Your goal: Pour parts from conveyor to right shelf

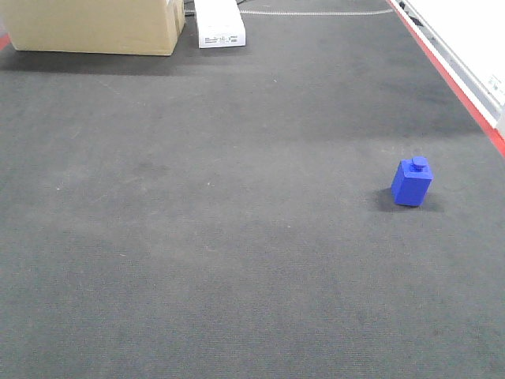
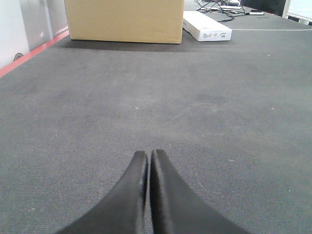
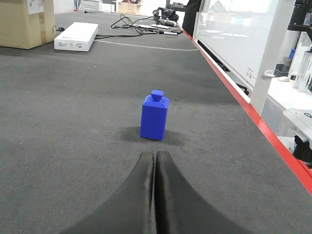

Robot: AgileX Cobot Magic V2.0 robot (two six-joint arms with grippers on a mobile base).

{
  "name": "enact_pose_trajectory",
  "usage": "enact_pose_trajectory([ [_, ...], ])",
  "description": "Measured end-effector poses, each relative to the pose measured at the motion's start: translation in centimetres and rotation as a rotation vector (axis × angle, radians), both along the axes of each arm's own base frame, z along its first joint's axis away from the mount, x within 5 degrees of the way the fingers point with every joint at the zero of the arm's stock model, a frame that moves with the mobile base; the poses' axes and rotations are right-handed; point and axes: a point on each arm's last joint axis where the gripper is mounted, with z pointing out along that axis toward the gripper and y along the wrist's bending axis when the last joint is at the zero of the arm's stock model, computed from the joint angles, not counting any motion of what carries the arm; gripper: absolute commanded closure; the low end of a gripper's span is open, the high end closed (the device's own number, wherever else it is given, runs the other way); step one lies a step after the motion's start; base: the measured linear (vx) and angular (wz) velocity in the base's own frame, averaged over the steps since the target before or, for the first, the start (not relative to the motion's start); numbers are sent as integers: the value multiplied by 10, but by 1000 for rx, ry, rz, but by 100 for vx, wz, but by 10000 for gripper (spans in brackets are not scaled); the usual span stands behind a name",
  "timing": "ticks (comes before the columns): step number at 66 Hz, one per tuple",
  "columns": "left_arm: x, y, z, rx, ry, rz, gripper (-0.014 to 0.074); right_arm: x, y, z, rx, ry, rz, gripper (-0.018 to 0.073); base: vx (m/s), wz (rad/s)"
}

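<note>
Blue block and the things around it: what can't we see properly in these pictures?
- blue block: far side and underside, hidden by the block itself, front and right wrist views.
- cardboard box: top cut off by the upper edge, front view.
- white box: label print too small to read, front view.
- right shelf: cut off by the right edge, right wrist view.

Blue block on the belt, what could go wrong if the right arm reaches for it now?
The right gripper is shut and aimed straight at the blue block; advancing would likely topple it. It stands near the red edge strip, so a nudge might push it off the conveyor.
</note>
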Motion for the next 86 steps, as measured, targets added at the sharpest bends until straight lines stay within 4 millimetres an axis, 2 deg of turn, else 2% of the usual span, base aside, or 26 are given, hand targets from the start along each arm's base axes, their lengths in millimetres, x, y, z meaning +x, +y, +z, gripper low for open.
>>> enact_pose_trajectory([
  [62,0,0,0,0,0,0,602,0,0,1,0,-16,0,568,0,0],
  [73,0,0,0,0,0,0,602,0,0,10,-2,-114,3,568,0,0],
  [86,0,0,0,0,0,0,602,-8,1,45,-6,-508,13,568,0,0],
])
